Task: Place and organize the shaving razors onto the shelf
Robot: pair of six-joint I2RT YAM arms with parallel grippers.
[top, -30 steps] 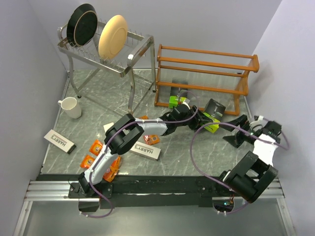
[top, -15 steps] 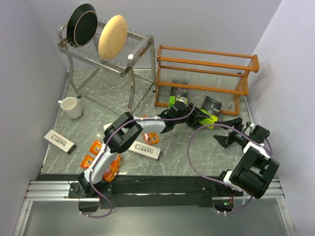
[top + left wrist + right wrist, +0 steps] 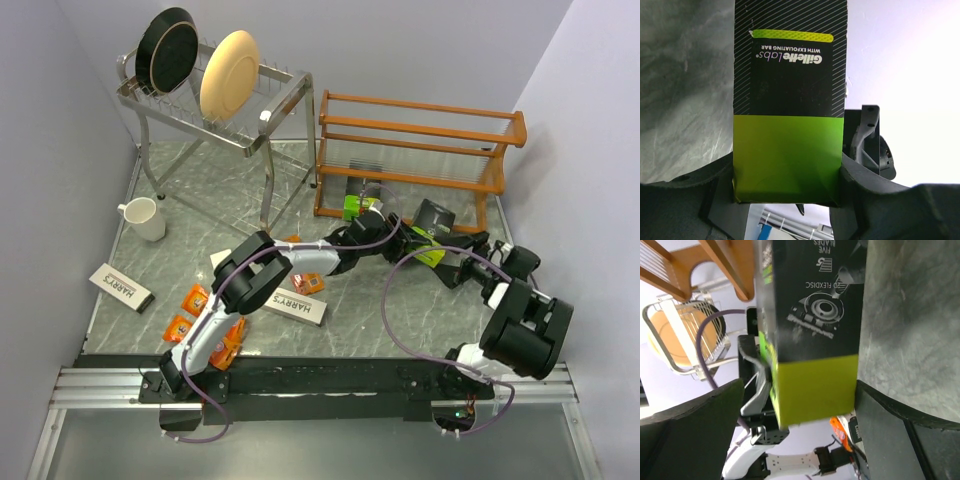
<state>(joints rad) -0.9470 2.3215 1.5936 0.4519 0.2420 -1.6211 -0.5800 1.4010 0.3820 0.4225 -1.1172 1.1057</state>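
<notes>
**Left of the worktop [image 3: 200, 190]:** two HARRY'S boxes [image 3: 120, 288] and a scatter of orange packs [image 3: 195, 298] lie flat, not yet shelved.

**Centre:** my left pincer [image 3: 788, 187] is clamped on the lime end of a Gillette Labs pack [image 3: 790, 115], held in front of the shelf [image 3: 420, 120]; a second lime-green pack [image 3: 355, 207] sits at the foot of the shelf; whether it is on the lowest tier or beneath it I cannot tell.

**Right:** my right pincer [image 3: 802, 395] stands apart, astride the same lime end; one finger seems to lie against the pack's side and the other is clear of it, so I judge no second grip is made.

**Step in hand, as I judge it:** passing the pack from left to right.

**Next move:** the right fingers must close squarely on the pack before the left lets go; then comes a carry to a tier, with the pack laid in line with the rails.
</notes>
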